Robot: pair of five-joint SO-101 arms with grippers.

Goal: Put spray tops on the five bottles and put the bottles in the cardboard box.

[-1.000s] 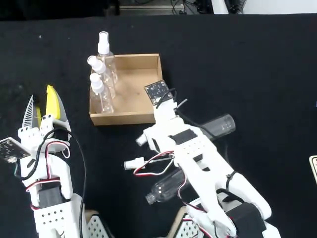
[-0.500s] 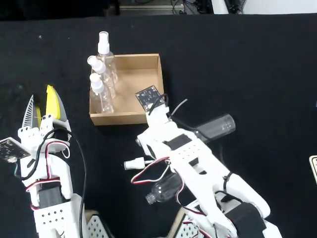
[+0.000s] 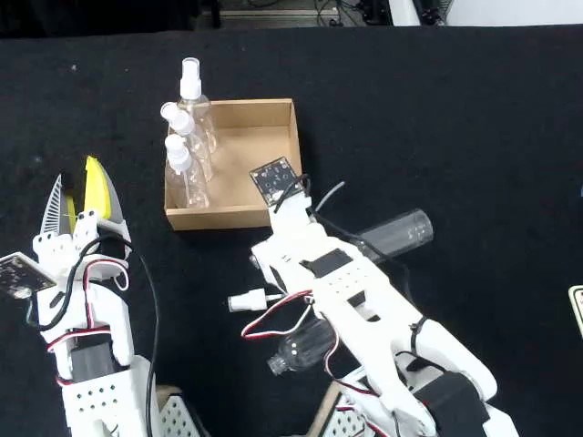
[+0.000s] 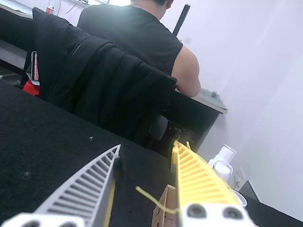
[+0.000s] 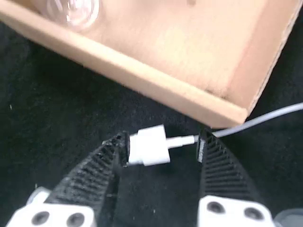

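Surface [image 3: 474,109]: black cloth, with both arms mounted at its near edge.

Cardboard box [image 3: 228,217]: open-topped, left of centre. Three bottles stand upright along its left side, each with a spray top fitted: rear bottle [image 3: 198,114], middle bottle [image 3: 173,116], front bottle [image 3: 193,187]. All are clear plastic. Any print on the bottles or box is too small to make out.

Capless bottles: two, both lying on their sides on the surface outside the box. First capless bottle [image 3: 398,232] lies to the right of the right arm [image 3: 355,282], its neck end hidden under the arm. Second capless bottle [image 3: 299,349] lies nearer the arm's base, partly under the arm and its red and white wires.

Loose spray top [image 3: 248,300]: on the surface between the box and the second capless bottle, with its thin dip tube running toward the right arm.

Right gripper [image 5: 163,139]: points down at the surface just in front of the box's front wall. Its black fingers are spread wide and a second spray top is in the gap between them. The white head is right beside one fingertip, and I cannot tell if they touch. The tube runs toward the other finger.

Left gripper [image 3: 75,175]: left of the box and apart from it. Its grey and yellow fingers are spread, with nothing between them.
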